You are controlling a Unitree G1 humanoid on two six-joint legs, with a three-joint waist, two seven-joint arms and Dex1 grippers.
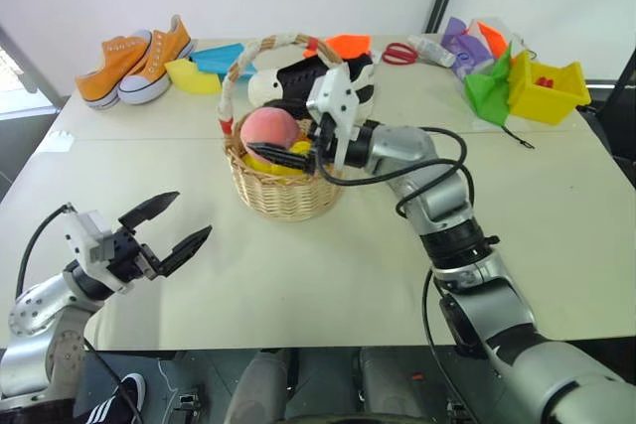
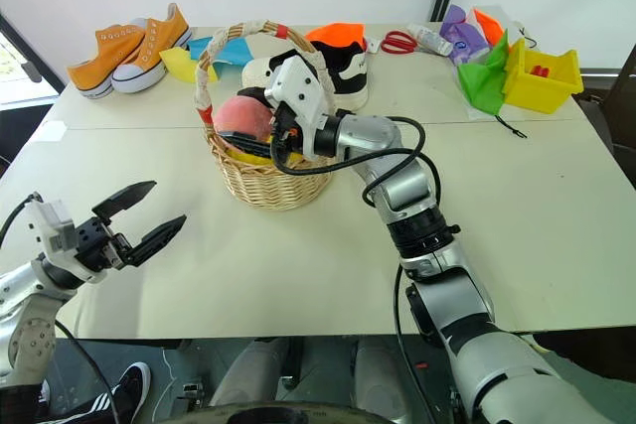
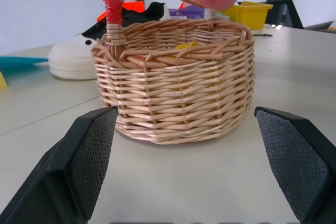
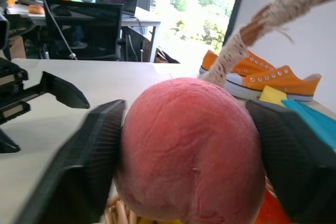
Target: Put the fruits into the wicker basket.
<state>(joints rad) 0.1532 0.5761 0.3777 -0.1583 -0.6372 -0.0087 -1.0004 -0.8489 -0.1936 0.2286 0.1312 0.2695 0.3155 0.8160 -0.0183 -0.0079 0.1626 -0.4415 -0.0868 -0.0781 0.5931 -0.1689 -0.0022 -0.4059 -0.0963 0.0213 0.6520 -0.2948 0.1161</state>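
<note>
Left gripper: nearest to you, low over the table with its two fingers spread wide and nothing between them. The wicker basket stands straight ahead of it and well apart.
Why it waits there: you seem to have parked it on the basket's open side, out of the other arm's way but facing the job.
Right gripper: reaching sideways over the basket's rim, closed on the peach with a finger pressed to each flank. The fruit is wide, so the jaws stand far apart.
Why held so: you carry the peach in from the side, in front of the arched handle, so the arm need not thread down through the arch.
Peach, place: between the right fingers, above the basket's mouth and higher than its rim. I can't tell whether its underside touches the fruit below.
Peach, look: round, fuzzy, dull pink deepening to red, faintly dimpled. Its soft skin probably grips well against the ribbed pads.
Below the gripper: yellow pieces already lie inside the basket, just under the peach.
</note>
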